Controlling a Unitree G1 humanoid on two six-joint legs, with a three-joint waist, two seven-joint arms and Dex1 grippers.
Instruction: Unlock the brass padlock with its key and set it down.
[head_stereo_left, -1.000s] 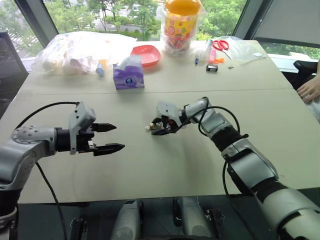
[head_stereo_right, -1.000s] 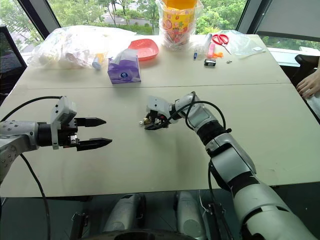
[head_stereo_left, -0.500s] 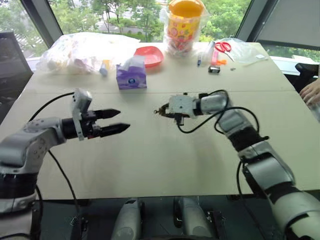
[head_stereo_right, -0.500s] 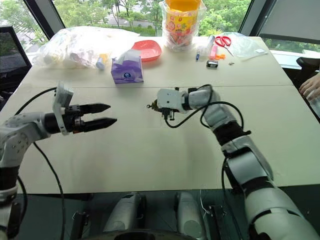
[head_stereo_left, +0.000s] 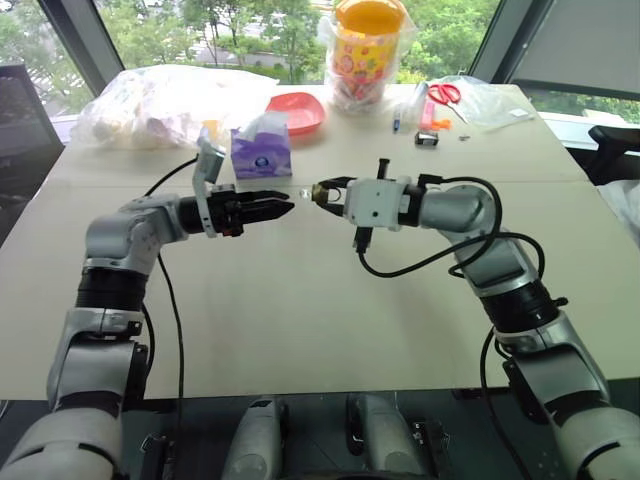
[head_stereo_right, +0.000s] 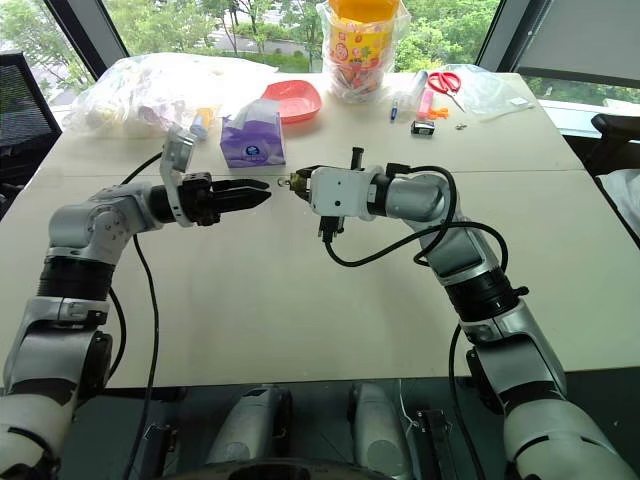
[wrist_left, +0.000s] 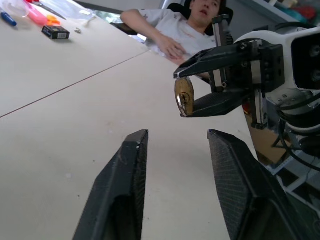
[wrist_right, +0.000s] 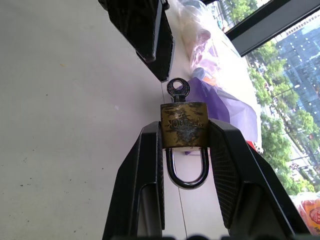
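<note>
Padlock clamped in right gripper, held above table at frame centre

The right gripper (wrist_right: 184, 145) pinched the brass padlock (wrist_right: 183, 131) between its fingertips, the key (wrist_right: 178, 90) projecting toward the left gripper (head_stereo_left: 281, 207), which stood narrowly parted just left of it, not touching.

bare table (head_stereo_left: 300, 300) below, tissue box (head_stereo_left: 262, 155) behind
</note>
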